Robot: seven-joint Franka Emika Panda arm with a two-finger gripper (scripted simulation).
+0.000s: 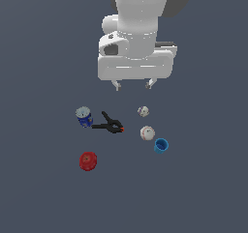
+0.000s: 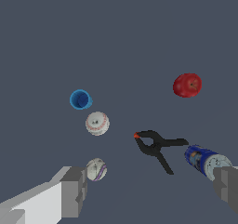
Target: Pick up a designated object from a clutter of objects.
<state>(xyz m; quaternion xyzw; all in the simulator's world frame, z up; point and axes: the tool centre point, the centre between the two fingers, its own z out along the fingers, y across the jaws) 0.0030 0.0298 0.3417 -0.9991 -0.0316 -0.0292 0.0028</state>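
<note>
exterior view: white gripper (image 1: 132, 85), fingers apart, hangs above the black spring clamp (image 1: 111, 124) lying just beside the blue can (image 1: 84, 116).

Setting: simulated test scene, not a furnished room. Evidence: one flat, uniform slate-grey ground (image 1: 38, 198) fills both views, with no edges, walls or furniture visible. Rendering is smooth and flat-shaded. A few small items lie scattered on it: blue can (image 1: 84, 116), black clamp (image 1: 111, 124), two whitish balls (image 1: 147, 133), light-blue cup (image 1: 161, 145), red apple (image 1: 88, 161).
</note>
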